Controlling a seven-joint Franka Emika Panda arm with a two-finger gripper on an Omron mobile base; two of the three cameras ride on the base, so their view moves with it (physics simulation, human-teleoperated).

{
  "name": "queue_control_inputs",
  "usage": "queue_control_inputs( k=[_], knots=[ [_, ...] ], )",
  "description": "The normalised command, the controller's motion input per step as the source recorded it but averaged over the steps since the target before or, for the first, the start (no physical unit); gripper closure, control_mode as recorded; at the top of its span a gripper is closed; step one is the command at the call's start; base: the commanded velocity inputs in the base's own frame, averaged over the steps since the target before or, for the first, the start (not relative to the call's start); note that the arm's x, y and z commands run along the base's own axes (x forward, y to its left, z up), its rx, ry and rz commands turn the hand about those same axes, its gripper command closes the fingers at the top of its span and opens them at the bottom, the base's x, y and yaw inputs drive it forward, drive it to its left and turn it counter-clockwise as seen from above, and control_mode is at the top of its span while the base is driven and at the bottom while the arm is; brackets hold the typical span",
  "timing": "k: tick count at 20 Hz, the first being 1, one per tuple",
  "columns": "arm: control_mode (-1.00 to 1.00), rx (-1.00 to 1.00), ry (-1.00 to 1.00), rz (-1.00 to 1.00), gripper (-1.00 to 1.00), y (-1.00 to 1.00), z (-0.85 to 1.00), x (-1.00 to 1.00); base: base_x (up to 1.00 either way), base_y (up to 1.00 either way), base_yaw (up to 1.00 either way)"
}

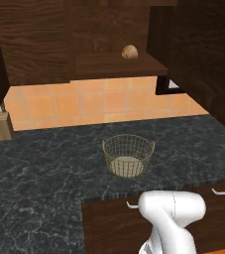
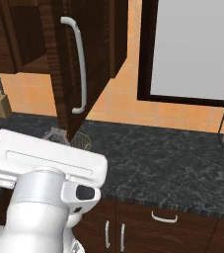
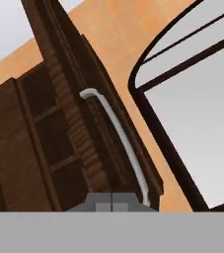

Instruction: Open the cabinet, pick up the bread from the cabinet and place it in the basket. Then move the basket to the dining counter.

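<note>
Cabinet (image 1: pixel 109 34) stands open: in the left base view the interior and its wooden shelf (image 1: pixel 116 63) are exposed, and the door (image 2: pixel 79 59) hangs swung out toward the robot in the right base view, its long silver bar handle (image 2: pixel 80 64) facing the camera. So the first step reads as done.

Bread (image 1: pixel 130 51) sits on the shelf inside the cabinet, toward the right end, untouched as far as I can judge. Basket (image 1: pixel 128 156) rests on the black marbled surface (image 1: pixel 44 163) below and slightly forward of the shelf, nothing inside it; the pale base shows through the mesh.

Gripper (image 3: pixel 111 202): in the hand view the jaws are together, tips meeting with nothing between them. The hand camera looks up along the door edge and the handle (the handle runs just above the tips; I cannot tell whether it is touching).

Left to do, by my reading: reach in for the bread, drop it in the basket, then carry the basket to the dining counter.

Counts: one bread roll, one basket, one open cabinet door with one bar handle. One knife block (image 1: pixel 1 126) at the left end of the surface against the orange tile wall. Two curved drawer handles below the surface edge in the left base view.
</note>
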Motion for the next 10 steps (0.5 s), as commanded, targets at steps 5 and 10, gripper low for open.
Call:
queue_control_inputs(
  k=[5,10],
  knots=[
    [-1.0,-0.15,-0.31,-0.22,1.0,1.0,-0.14,0.01,0.0,0.0,0.0],
    [-1.0,-0.17,-0.08,-0.25,1.0,1.0,-0.34,0.62,0.0,0.0,0.0]
  ],
)
